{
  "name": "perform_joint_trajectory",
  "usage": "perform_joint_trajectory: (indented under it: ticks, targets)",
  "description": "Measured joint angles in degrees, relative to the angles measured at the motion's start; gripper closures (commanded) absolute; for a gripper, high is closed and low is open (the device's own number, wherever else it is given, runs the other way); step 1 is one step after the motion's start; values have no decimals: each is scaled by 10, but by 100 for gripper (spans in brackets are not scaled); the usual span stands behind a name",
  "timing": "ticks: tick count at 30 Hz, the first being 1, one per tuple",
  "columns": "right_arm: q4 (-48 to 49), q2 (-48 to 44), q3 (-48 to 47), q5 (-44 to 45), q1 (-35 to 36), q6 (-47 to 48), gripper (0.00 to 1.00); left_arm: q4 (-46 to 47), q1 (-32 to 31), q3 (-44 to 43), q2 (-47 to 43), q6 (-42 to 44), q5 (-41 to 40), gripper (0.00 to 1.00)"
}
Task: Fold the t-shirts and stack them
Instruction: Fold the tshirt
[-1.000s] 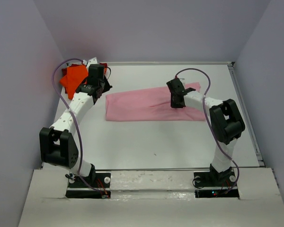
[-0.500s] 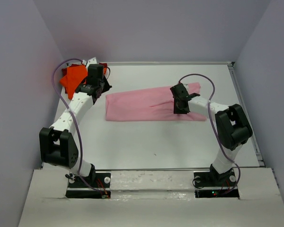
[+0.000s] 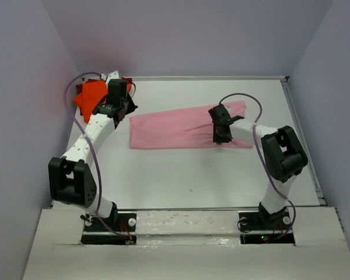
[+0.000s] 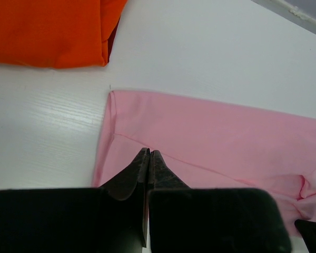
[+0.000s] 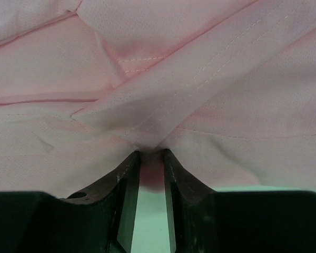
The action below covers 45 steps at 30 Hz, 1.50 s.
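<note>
Overhead, wrists apart — no shared t-shirt (image 3: 175,129)

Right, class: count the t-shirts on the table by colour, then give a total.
pink t-shirt: 1
orange t-shirt: 1
dark red t-shirt: 1, only an edge showing under the orange one
Total: 3

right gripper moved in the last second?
Yes. The right gripper has shifted slightly toward the near edge, away from the table's back rim, staying on the pink t-shirt.
</note>
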State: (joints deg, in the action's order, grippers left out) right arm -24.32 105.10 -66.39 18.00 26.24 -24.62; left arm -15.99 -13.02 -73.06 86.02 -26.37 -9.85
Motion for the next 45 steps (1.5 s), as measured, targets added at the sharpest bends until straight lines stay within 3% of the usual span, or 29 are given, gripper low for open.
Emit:
perform_joint_trajectory:
  ticks: [21, 33, 45]
  targets:
    - [-16, 52, -93, 0, 0, 14, 71, 17, 0, 17, 6, -6, 24, 91]
    - [-22, 62, -97, 2, 0, 15, 72, 38, 0, 18, 229, -42, 156, 94]
    - [-23, 76, -107, 7, 0, 17, 73, 28, -4, 1, 251, -41, 148, 95]
